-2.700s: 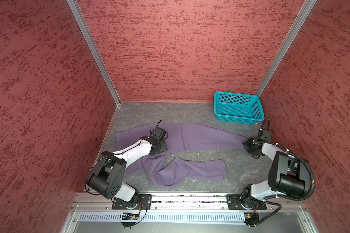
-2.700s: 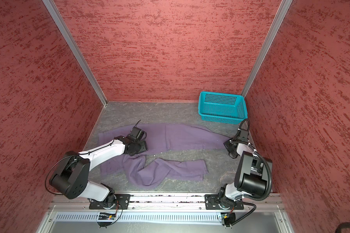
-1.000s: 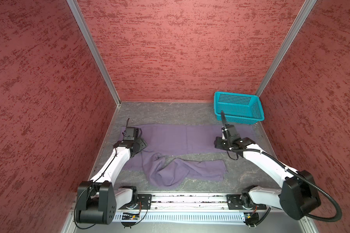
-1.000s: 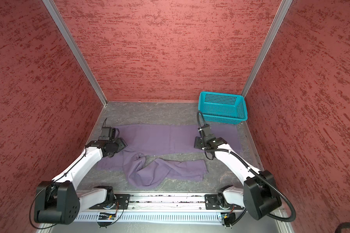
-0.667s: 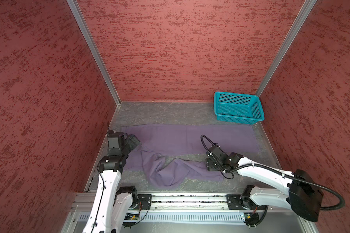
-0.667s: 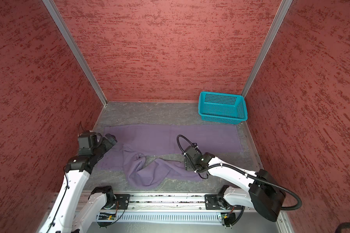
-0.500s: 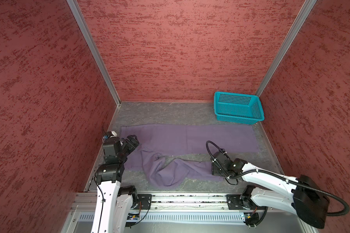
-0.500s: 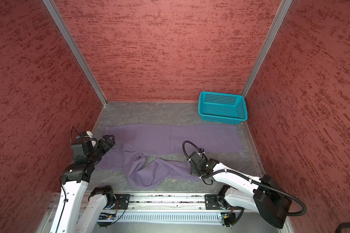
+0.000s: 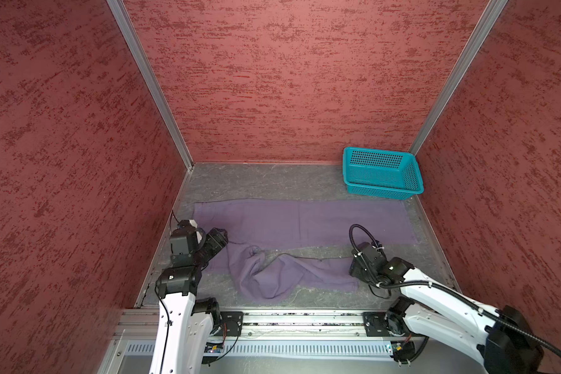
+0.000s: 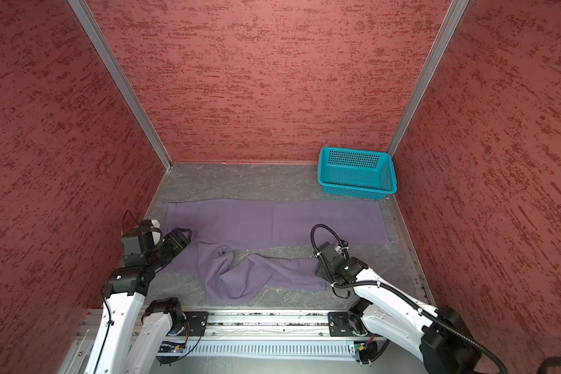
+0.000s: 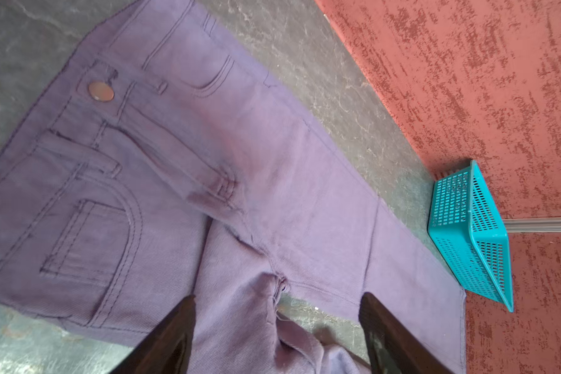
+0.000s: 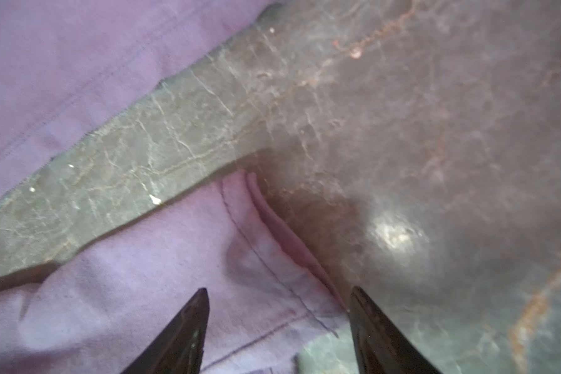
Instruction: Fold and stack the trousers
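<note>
The purple trousers (image 9: 305,223) lie on the grey floor in both top views, waistband to the left. One leg stretches flat to the right along the back, and the other leg (image 10: 266,275) is crumpled in front. My left gripper (image 9: 219,238) hovers open over the hip area; in the left wrist view its dark fingers (image 11: 175,333) frame the crotch seam, with the button (image 11: 101,91) farther off. My right gripper (image 10: 321,268) is low at the front leg's hem end, open. In the right wrist view the gripper (image 12: 278,289) straddles the hem corner (image 12: 308,291) without holding it.
A teal perforated basket (image 9: 382,173) stands in the back right corner, just behind the flat leg's end. Red walls close in the left, back and right. A metal rail (image 9: 289,320) with both arm bases runs along the front edge.
The right gripper has left the back leg and come down to the front leg's hem. The left arm has drawn back to the left by the waist. The back leg now lies flat.
</note>
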Available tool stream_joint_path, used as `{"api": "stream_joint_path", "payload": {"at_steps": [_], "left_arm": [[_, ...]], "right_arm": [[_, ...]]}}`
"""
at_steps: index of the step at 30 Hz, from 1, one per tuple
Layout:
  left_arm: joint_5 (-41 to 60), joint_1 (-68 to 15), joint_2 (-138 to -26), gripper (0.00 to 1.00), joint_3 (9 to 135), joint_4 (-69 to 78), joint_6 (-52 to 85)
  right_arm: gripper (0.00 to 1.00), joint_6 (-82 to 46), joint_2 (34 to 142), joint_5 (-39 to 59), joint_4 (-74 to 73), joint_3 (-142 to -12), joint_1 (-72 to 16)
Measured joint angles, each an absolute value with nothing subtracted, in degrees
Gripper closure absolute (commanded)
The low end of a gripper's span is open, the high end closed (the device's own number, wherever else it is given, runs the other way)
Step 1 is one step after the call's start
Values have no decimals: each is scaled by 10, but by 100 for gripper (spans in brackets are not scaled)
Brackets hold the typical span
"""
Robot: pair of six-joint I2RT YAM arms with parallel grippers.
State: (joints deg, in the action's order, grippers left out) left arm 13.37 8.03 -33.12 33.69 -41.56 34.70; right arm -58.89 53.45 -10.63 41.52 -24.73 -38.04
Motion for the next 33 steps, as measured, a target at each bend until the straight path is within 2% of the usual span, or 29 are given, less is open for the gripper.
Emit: {"api": "stream_joint_path", "payload": {"at_steps": [3,7,8,11,12,13,17,23,28,33], "left_arm": [[134,80,-336,22,324,-420,352],[134,80,-353,22,323,-422,353],[134,80,-356,22,323,-422,353],[135,80,-364,22,323,-422,353],[135,80,-365,22,323,-422,353],[134,80,-369,22,323,-422,353],[128,80,-384,26,322,-421,353],[100,81,-416,27,303,-411,353],[74,81,-460,27,280,-387,351],[58,83,-516,27,270,-358,351]], "right_arm": [[32,-597,534,-94,416,-245,-373],[43,-610,544,-65,381,-228,-368],[48,-613,546,-62,371,-227,-367],[83,-619,553,-52,353,-225,-364],[93,-617,553,-47,355,-226,-361],[99,-615,551,-45,357,-227,-357],[100,-597,534,-48,415,-275,-327],[100,-540,497,-90,525,-450,-263],[100,-487,507,-145,611,-570,-216],[100,-444,524,-178,667,-629,-162]]}}
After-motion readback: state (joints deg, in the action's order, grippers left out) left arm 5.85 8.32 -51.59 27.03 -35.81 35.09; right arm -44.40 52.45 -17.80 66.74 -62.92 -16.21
